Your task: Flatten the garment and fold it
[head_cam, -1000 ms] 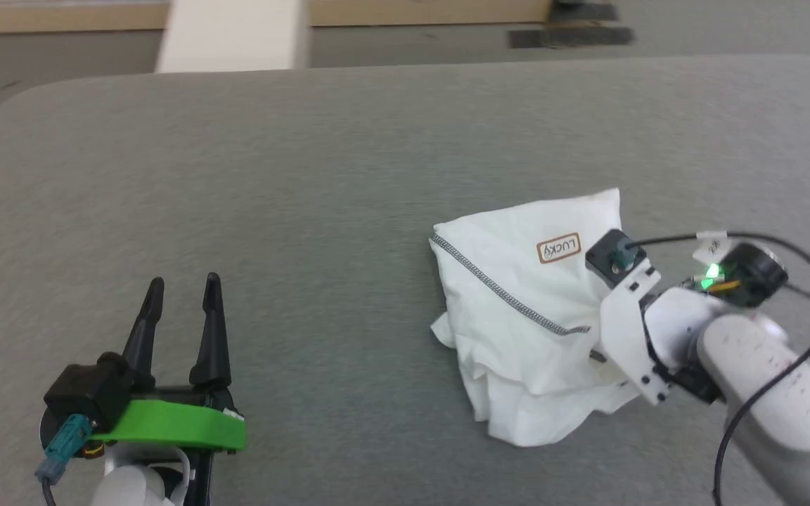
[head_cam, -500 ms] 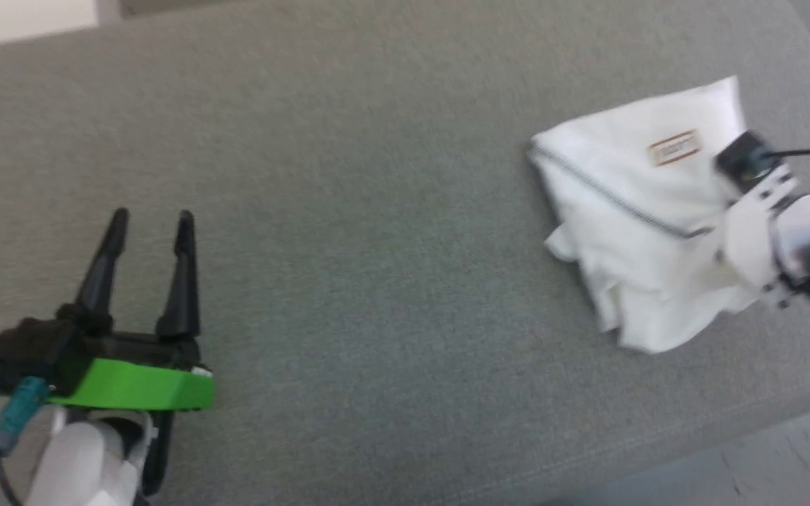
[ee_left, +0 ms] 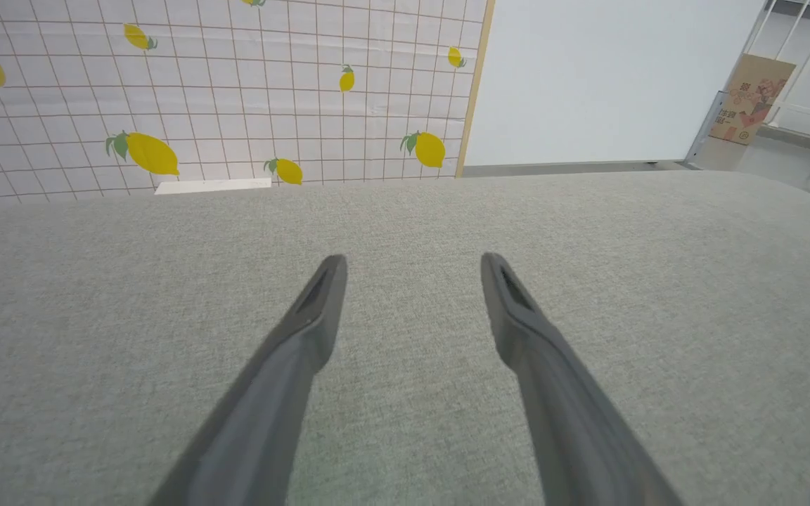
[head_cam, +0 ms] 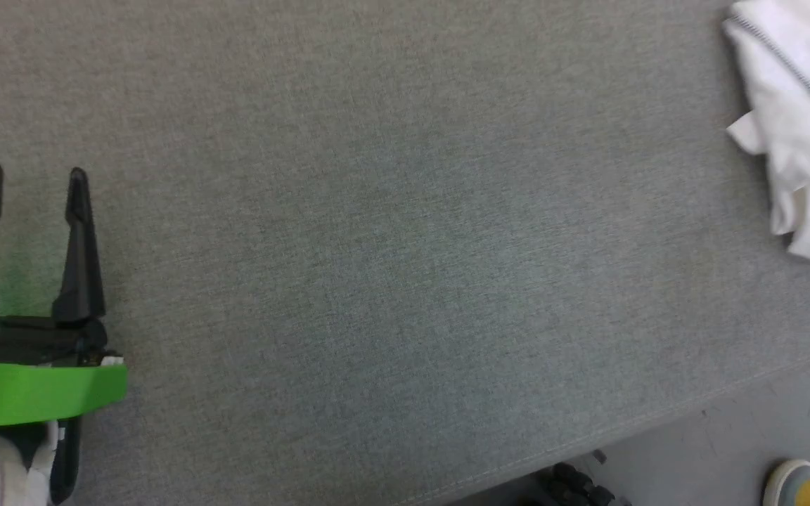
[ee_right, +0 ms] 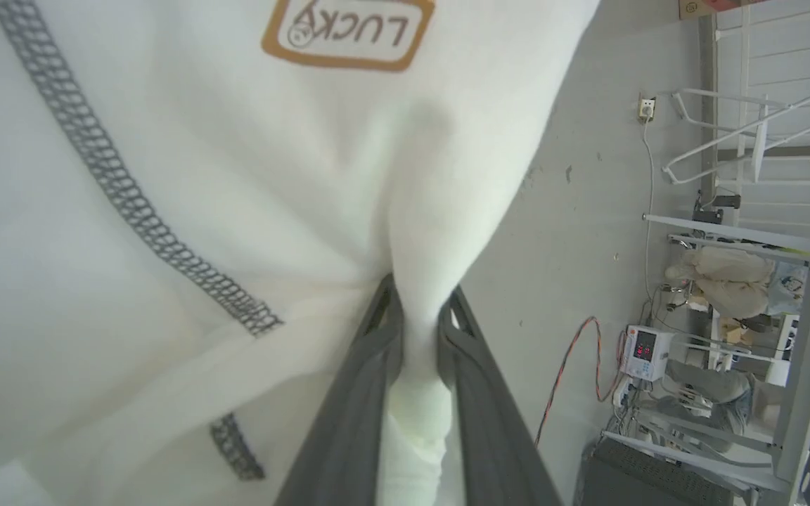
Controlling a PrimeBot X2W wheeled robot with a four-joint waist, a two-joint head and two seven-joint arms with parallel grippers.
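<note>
Garment (head_cam: 795, 126): one white short-sleeved T-shirt of soft knit, with dark grey zigzag stitching (ee_right: 131, 204) along a seam and a tan-bordered patch (ee_right: 349, 31) reading LUCKY. Condition: bunched in a loose heap, layers lapped over one another; not flattened, no fold made. Location: toward the right end of the grey cloth-covered tabletop (head_cam: 377, 246), a little in from its near edge, running partly beyond what the head view takes in. Held by: the right hand (ee_right: 419, 288), its two dark fingers drawn narrow on a ridge of the white cloth, which bulges between them and creases at the pinch. I cannot say which part of the shirt that ridge is. The left hand (head_cam: 34, 171) is spread wide with nothing in it, low over bare tabletop and well apart from the shirt, to its left. Handling, as I judge it: light and limp, with no stiffness. It will sag from any single pinch, and a pinch taken mid-heap is likely to gather more than one layer. Not fragile; slipping out of a narrow pinch is the likelier fault. Best taken at outer edges, a shoulder-seam end or a hem corner for each hand, so it can be drawn taut between them and laid flat.
</note>
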